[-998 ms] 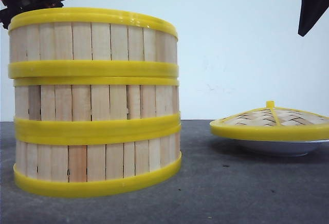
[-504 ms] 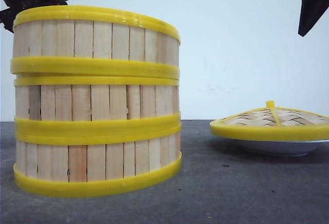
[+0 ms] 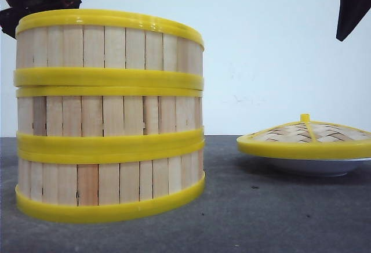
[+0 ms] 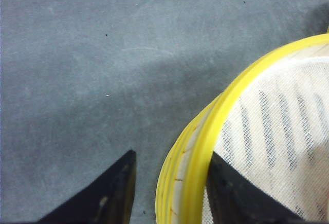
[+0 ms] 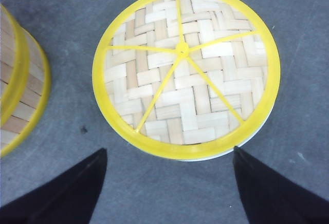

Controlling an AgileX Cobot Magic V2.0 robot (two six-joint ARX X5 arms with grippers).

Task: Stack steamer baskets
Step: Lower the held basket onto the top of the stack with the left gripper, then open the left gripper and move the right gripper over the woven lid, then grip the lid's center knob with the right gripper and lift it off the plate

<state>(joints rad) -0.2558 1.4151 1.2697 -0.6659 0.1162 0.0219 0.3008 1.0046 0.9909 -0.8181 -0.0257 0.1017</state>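
I read the three steamer baskets as already stacked on the desk, the top one sitting nearly square on the two below it. My left hand straddles the rim of the top basket, one finger outside the wall and one inside over the mesh floor, with the fingers spread and, as far as I can tell, not pinching the wall. My right hand is apart too, holding nothing, hovering with the woven lid just ahead of its fingertips; that lid rests on a white plate, well off to the side of the stack.

I judge these baskets to be light and fairly stiff: thin wooden slats held by yellow plastic rings. The rings look smooth and could slip under a weak pinch, and the slats might crack if squeezed hard. The best hold, I think, is what my left hand has lined up: across the wall at the top ring, where the plastic backs the wood. Since the stack is tall and light, I would treat it as easy to nudge over.
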